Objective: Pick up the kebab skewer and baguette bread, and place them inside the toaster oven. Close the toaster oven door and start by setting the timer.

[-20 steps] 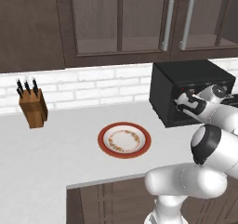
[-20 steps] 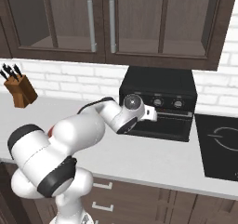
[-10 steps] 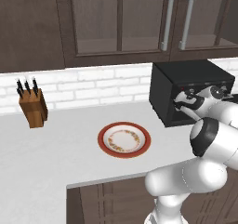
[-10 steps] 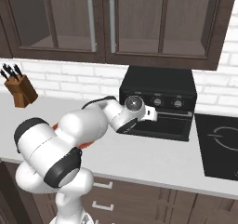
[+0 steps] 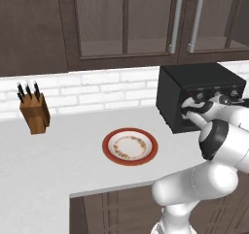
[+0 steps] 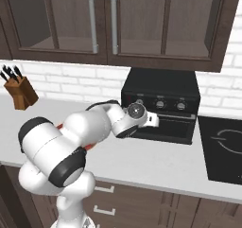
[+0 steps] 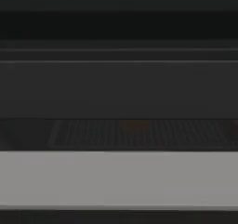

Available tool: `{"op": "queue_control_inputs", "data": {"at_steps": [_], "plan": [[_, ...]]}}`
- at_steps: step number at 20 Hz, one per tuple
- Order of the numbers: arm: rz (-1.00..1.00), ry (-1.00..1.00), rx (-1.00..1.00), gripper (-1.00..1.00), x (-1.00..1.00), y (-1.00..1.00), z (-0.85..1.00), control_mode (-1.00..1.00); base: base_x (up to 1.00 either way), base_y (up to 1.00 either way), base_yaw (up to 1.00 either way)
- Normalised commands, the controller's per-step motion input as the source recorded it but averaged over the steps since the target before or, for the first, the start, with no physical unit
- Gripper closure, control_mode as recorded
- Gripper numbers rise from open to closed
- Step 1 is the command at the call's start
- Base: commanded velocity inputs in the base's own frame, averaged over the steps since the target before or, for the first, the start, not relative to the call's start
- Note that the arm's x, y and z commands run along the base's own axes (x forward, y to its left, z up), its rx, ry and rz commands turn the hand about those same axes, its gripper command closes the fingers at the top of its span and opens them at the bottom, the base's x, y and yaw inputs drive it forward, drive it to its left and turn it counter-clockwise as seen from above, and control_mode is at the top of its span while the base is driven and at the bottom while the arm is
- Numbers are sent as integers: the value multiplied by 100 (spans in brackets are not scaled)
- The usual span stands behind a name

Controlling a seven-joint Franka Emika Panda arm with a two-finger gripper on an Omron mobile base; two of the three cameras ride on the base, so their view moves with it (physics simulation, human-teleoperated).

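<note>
Left base view shows the white arm reaching from the lower right toward the toaster oven (image 5: 204, 94), a black box standing on the pale counter (image 5: 73, 165) at the right, against the white brick wall. The gripper (image 5: 187, 112) sits right at the oven's front face, just beneath the row of small grey knobs; whether its fingers are spread or pressed together cannot be told from any of the pictures. A red-rimmed plate (image 5: 130, 146) lies on the counter to the left of the oven, well apart from it, and a wooden knife block (image 5: 34, 112) stands farther left near the wall. Right base view places the hand against the left part of the toaster oven door (image 6: 172, 127), the black front panel below the knobs, which appears upright against the oven body. A dark cooktop (image 6: 223, 146) is set into the counter just to the right of the oven, and dark cabinets with glass fronts (image 6: 123, 19) hang above. Hand view, taken very close to the oven, shows dark horizontal bands, a faint grid of the wire rack (image 7: 139, 132) behind the glass, and the pale bar handle (image 7: 119, 179) running across the lower part. The kebab skewer and baguette bread cannot be made out.
</note>
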Motion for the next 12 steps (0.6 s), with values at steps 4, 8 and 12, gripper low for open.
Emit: {"op": "queue_control_inputs", "data": {"at_steps": [4,8,12], "plan": [[0,6,-2,-100,9,4,41,-100,0,0,0],[0,3,-6,-100,-35,0,31,-100,0,0,0],[0,2,-4,-100,-64,0,48,-100,0,0,0]]}}
